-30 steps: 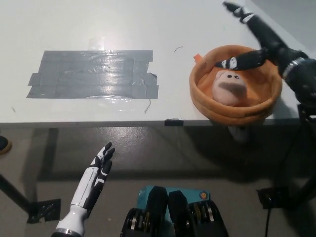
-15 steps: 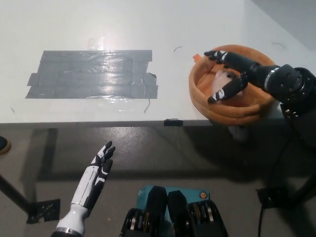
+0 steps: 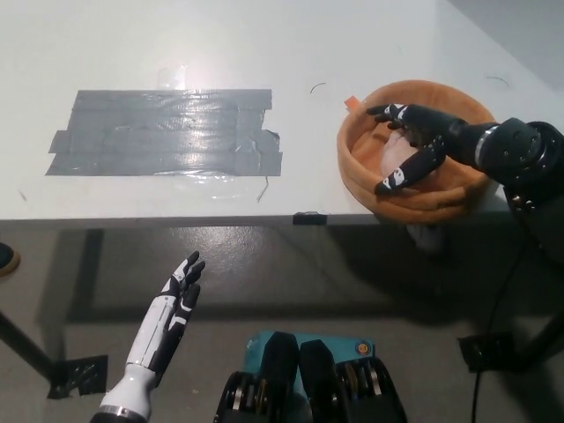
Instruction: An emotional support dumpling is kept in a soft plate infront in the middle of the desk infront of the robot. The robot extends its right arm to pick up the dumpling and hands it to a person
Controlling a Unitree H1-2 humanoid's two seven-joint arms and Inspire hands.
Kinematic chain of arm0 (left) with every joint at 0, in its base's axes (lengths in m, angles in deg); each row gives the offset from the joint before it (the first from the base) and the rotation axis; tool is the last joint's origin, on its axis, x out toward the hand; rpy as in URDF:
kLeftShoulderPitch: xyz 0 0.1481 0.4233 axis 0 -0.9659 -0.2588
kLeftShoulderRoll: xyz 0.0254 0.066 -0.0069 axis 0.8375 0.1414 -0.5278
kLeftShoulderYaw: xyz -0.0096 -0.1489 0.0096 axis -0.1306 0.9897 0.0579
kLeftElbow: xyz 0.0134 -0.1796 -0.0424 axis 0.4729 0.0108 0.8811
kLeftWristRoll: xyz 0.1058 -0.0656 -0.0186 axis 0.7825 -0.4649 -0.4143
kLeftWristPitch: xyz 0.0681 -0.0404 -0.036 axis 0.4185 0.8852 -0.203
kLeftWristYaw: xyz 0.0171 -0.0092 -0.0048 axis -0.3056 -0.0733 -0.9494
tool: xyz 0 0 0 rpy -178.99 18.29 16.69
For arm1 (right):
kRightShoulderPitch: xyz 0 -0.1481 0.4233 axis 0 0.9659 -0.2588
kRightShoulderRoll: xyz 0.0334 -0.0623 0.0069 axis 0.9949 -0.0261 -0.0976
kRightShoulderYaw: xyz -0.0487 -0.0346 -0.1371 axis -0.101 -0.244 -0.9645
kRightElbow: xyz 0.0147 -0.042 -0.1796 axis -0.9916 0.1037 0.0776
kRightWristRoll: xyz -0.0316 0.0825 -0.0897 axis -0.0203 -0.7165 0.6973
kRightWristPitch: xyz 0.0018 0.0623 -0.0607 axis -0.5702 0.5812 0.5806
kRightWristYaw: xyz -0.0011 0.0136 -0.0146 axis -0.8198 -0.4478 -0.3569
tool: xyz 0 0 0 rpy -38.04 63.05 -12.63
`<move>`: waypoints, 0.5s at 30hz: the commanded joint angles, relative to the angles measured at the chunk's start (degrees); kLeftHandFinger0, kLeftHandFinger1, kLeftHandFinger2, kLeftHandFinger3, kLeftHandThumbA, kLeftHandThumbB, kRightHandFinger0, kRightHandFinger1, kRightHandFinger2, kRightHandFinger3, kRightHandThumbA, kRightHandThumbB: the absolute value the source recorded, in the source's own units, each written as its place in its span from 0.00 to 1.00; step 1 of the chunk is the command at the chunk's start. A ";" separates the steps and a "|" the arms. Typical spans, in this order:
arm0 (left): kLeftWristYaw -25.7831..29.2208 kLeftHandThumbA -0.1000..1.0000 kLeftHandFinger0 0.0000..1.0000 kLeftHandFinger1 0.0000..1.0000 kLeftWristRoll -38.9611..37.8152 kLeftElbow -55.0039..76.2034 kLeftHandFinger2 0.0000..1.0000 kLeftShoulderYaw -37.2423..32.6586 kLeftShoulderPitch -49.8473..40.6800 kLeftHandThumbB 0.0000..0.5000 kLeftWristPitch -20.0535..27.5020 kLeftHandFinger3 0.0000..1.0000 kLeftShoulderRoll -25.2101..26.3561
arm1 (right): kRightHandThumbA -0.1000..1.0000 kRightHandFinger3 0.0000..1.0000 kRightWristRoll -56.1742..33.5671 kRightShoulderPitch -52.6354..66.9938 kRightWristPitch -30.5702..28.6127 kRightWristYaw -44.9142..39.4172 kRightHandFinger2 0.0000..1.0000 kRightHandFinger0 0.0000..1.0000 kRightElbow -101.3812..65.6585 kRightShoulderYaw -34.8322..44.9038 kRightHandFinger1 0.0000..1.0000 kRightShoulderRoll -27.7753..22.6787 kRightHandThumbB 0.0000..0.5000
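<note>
Far to the left of the working hand and below the desk edge, the white left hand (image 3: 172, 304) rests with fingers straight and apart, holding nothing. The black right hand (image 3: 414, 145) reaches into the orange soft plate (image 3: 357, 172), fingers spread around the pale dumpling (image 3: 394, 157), not yet closed. The dumpling looks plush, light and squashy; a gentle wrap around its middle should hold.

Bright overhead glare on the tape (image 3: 167, 132); soft focus throughout.
</note>
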 commanded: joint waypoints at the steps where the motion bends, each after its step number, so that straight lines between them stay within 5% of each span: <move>1: 0.32 1.00 1.00 1.00 0.10 1.50 1.00 0.55 0.33 0.12 1.11 1.00 0.21 | 1.00 1.00 -0.71 -2.34 0.05 0.40 1.00 1.00 -0.34 2.47 1.00 -0.78 0.69; 15: 0.28 1.00 1.00 1.00 0.23 1.70 1.00 0.56 0.41 0.10 1.09 1.00 0.32 | 1.00 1.00 -0.90 -3.61 -3.05 1.94 1.00 1.00 0.87 5.72 1.00 0.27 0.65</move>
